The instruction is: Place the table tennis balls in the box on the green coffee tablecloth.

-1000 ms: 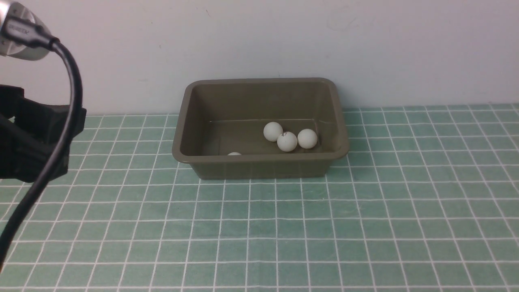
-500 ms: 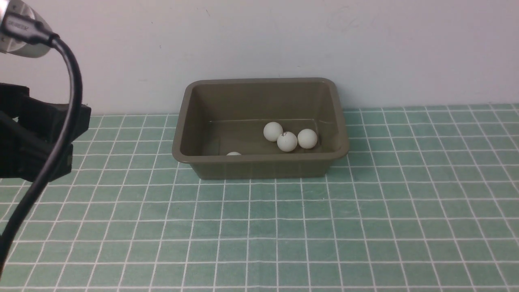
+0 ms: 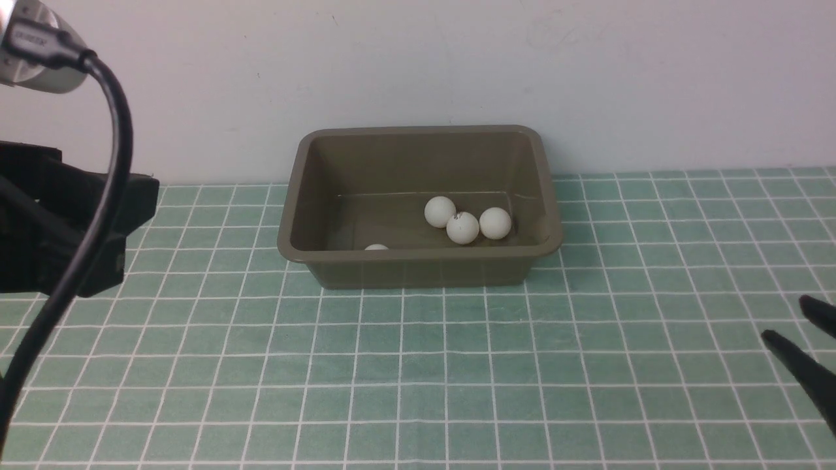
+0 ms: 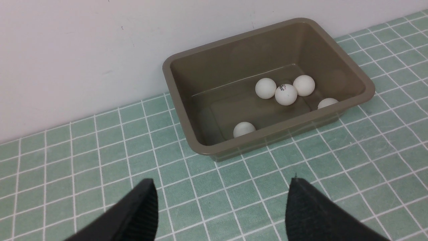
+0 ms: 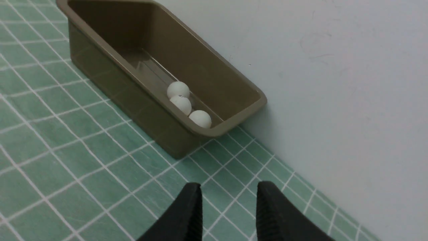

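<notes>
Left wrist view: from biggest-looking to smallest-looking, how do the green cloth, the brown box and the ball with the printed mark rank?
1. Green cloth: it runs past the picture's edges.
2. Brown box: it sits on the cloth and covers a small part of it.
3. Marked ball: it lies inside the box and is far smaller.

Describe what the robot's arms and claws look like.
The left arm is a bulky black housing under a silver-grey cylinder, with a thick black cable plugged in. The left claw and right claw each have two black tapered fingers with ribbed inner faces.
</notes>
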You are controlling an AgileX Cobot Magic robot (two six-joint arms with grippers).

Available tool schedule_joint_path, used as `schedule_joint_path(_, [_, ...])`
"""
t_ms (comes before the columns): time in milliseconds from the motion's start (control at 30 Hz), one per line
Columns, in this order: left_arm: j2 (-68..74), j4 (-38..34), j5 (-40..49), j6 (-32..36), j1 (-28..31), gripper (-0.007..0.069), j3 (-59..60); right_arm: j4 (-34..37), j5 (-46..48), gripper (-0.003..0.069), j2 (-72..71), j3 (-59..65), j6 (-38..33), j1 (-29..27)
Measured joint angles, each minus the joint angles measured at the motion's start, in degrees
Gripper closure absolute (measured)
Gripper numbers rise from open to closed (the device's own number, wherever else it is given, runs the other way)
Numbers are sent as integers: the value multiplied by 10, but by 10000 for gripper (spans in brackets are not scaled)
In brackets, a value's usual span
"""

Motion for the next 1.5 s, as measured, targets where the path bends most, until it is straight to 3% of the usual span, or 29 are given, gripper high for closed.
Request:
schedule_joint_path(200, [0, 1, 0, 0, 0, 164, 0, -7, -2, 438, 0, 0, 179, 0])
schedule_joint_path(367, [0, 2, 0, 0, 0, 164, 0, -8, -3, 438, 0, 0, 227, 0])
schedule_joint_path(800, [0, 2, 0, 0, 0, 164, 0, 18, 100, 438, 0, 59, 248, 0])
schedule_joint_path(1500, [0, 2, -15, -1, 0, 164, 0, 19, 99, 438, 0, 64, 248, 0])
